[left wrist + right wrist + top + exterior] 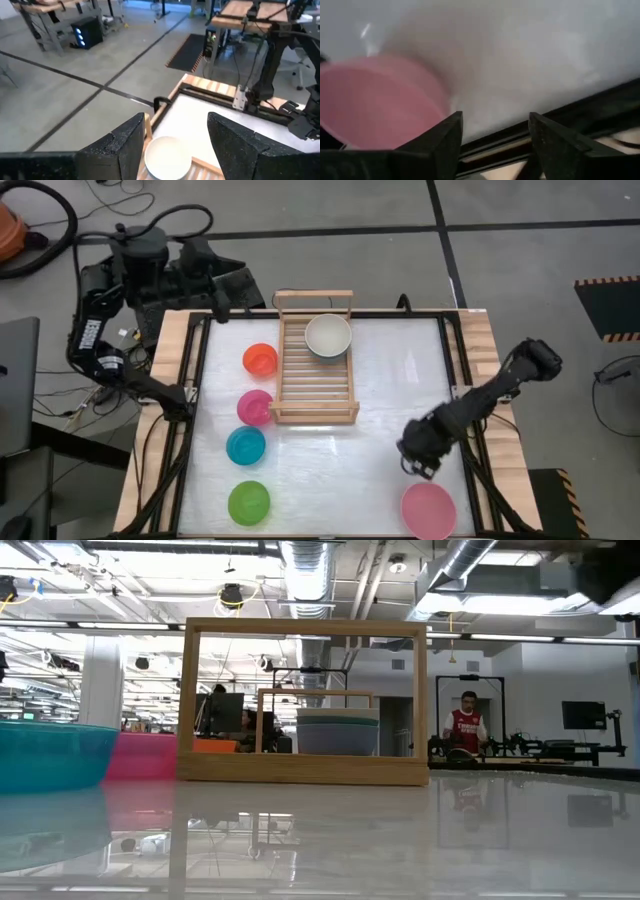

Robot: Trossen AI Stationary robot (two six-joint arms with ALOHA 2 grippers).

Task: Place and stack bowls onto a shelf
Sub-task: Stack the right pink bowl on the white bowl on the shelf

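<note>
Near the tabletop's (380, 380) right front, the right tool (420, 460) hovers open, empty, beside the light pink round plastic bowl (428, 510). Left tool (175, 145) open, empty.

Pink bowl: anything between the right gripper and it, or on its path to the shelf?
Nothing visible. The right gripper hangs with open jaws just above the light pink bowl, only bare tabletop between them. From there to the shelf the tabletop is bare; the cream-white bowl tops a stack at the shelf's far end.
</note>
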